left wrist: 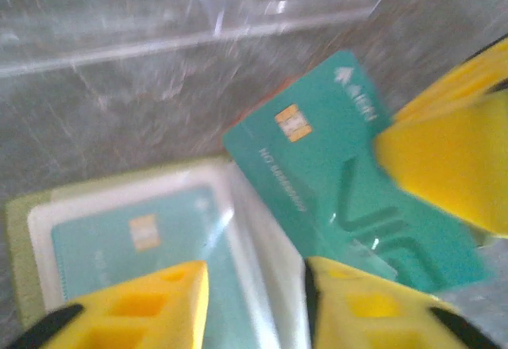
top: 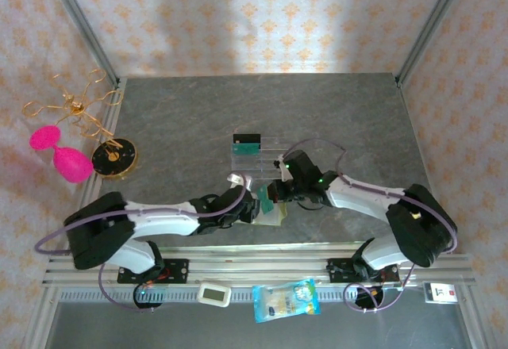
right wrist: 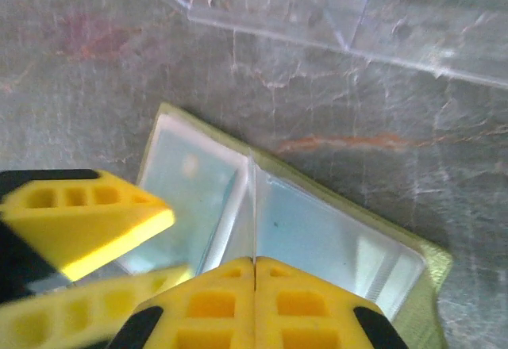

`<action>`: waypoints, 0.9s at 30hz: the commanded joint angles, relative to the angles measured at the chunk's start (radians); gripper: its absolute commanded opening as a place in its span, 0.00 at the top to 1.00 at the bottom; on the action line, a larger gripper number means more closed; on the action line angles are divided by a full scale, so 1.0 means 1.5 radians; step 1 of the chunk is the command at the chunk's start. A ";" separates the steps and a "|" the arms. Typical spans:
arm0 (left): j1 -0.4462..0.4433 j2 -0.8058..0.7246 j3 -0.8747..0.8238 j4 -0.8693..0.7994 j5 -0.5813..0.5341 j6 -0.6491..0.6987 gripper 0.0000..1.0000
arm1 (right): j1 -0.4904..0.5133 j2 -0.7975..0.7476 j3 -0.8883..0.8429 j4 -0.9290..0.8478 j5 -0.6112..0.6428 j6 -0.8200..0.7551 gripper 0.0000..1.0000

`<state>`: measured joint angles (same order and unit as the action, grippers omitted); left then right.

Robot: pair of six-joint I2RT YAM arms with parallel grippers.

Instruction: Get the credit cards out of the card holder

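The olive-yellow card holder (top: 279,217) lies open near the table's front edge, its pale pockets (right wrist: 333,234) facing up. My right gripper (right wrist: 254,263) is shut on a teal credit card (left wrist: 349,182), which stands tilted over the fold; in the right wrist view the card (right wrist: 254,206) is edge-on. My left gripper (left wrist: 255,311) is opening over the holder's pale inner leaf (left wrist: 262,238) beside the fold. A second teal card (left wrist: 119,246) sits in the left pocket. Another teal card with a dark strip (top: 247,144) lies in the clear tray. Both grippers meet over the holder (top: 266,202).
The clear plastic tray (top: 270,159) stands just behind the holder. A gold wire stand (top: 75,107), a pink object (top: 67,159) and a black disc (top: 115,157) are at the far left. A snack packet (top: 286,300) and a white timer (top: 214,293) lie on the front rail.
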<state>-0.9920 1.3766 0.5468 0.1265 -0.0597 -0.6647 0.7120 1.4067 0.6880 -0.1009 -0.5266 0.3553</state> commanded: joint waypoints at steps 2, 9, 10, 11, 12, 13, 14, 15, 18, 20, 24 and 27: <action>0.005 -0.119 -0.002 -0.035 -0.037 -0.014 0.46 | -0.003 -0.037 0.013 -0.038 0.059 0.001 1.00; 0.020 -0.196 -0.034 -0.059 -0.045 -0.017 0.37 | -0.003 -0.033 0.002 -0.029 0.047 0.013 1.00; 0.020 -0.195 -0.046 -0.049 -0.039 -0.020 0.37 | -0.003 -0.032 -0.009 -0.016 0.046 0.022 1.00; 0.020 -0.191 -0.056 -0.036 -0.029 -0.024 0.37 | -0.003 -0.030 -0.019 -0.001 0.040 0.032 1.00; 0.020 -0.186 -0.064 -0.027 -0.025 -0.028 0.38 | -0.003 -0.029 -0.026 0.012 0.037 0.039 1.00; 0.020 -0.176 -0.071 -0.014 -0.018 -0.034 0.40 | -0.002 -0.029 -0.034 0.025 0.038 0.049 1.00; 0.020 -0.164 -0.077 0.004 -0.005 -0.035 0.45 | 0.000 -0.029 -0.042 0.037 0.040 0.058 1.00; 0.020 -0.153 -0.080 0.020 0.004 -0.036 0.49 | 0.001 -0.028 -0.049 0.047 0.040 0.065 1.00; 0.020 -0.104 -0.064 0.052 0.034 -0.028 0.64 | 0.005 -0.019 -0.066 0.064 0.039 0.076 1.00; 0.019 -0.073 -0.041 0.060 0.046 -0.018 0.73 | 0.008 -0.016 -0.079 0.075 0.037 0.084 1.00; 0.019 -0.028 -0.020 0.081 0.057 -0.006 0.82 | 0.010 -0.022 -0.095 0.088 0.041 0.091 1.00; 0.019 0.010 -0.010 0.078 0.060 -0.002 0.89 | 0.010 -0.020 -0.104 0.095 0.039 0.094 1.00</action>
<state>-0.9661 1.3563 0.5007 0.2077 0.0128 -0.6834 0.7193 1.3743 0.5526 0.0216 -0.4786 0.4793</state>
